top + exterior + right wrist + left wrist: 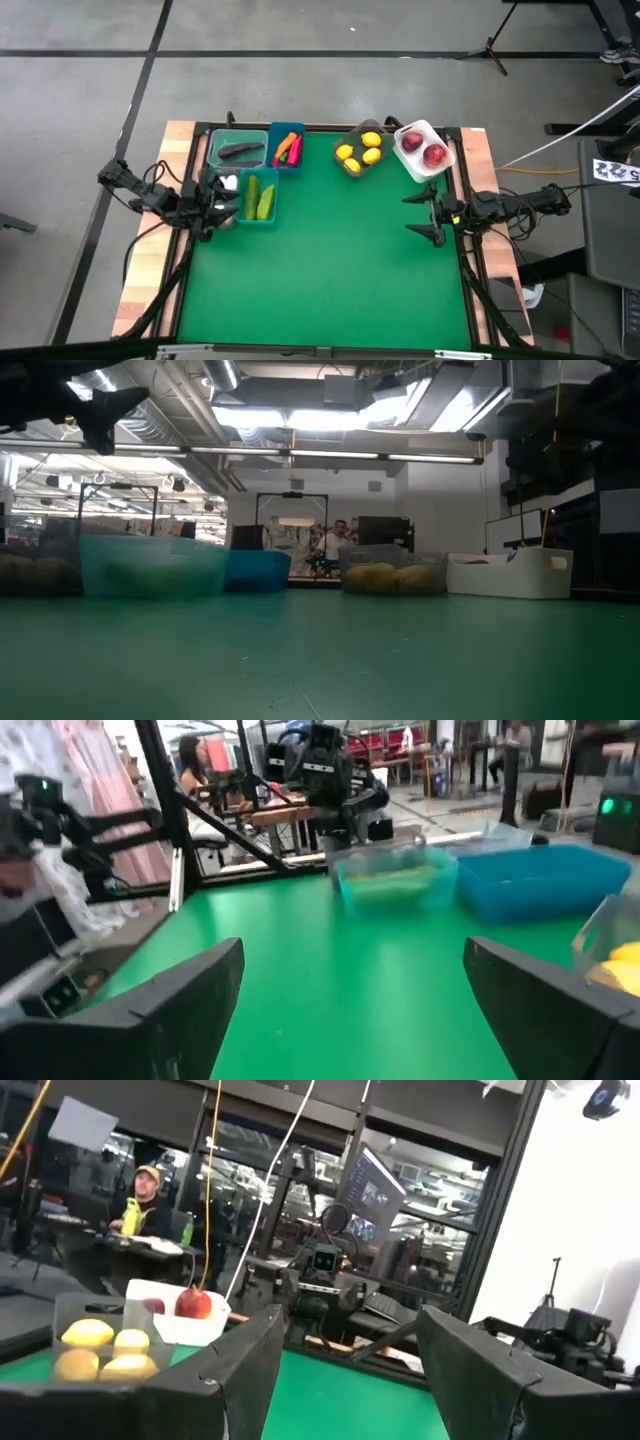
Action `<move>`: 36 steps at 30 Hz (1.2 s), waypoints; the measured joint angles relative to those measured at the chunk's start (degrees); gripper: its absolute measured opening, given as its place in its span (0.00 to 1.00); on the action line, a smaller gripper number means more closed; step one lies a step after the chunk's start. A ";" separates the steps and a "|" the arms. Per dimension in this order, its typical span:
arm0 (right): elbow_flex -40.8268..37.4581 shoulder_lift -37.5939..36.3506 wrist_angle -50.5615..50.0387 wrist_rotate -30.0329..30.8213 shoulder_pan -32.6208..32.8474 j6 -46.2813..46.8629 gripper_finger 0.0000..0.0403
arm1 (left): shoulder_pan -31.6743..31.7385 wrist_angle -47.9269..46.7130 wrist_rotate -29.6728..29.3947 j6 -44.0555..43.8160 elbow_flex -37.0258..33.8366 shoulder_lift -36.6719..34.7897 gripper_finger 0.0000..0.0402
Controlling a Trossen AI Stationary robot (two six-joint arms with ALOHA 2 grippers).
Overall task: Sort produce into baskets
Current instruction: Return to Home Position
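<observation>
Six baskets stand along the table's far side. A clear green one (238, 150) holds two dark eggplants. A blue one (288, 148) holds an orange carrot and red peppers. A teal one (258, 198) holds green cucumbers (395, 880). A grey translucent one (360, 152) holds yellow lemons (95, 1350), and a white one (424, 150) holds red apples (192, 1302). White garlic (228, 182) shows beside the teal basket, partly hidden by my left arm. My left gripper (224, 202) (350, 1330) hovers open at the table's left edge. My right gripper (418, 214) (352, 960) hovers open at the right edge. Both are empty.
The green tabletop (330, 270) spreads bare from the baskets to the near edge. Wooden strips (145, 290) border it left and right. People sit at desks (145, 1190) in the room beyond the table.
</observation>
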 joint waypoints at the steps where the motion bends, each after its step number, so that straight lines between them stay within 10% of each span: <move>1: -0.02 -0.08 0.07 0.08 0.01 -1.76 0.93 | 0.00 0.05 0.00 0.60 0.00 0.00 0.56; 36: -0.28 0.38 0.79 1.48 0.00 -7.90 0.93 | 0.03 -14.57 0.09 -4.08 0.07 0.15 0.56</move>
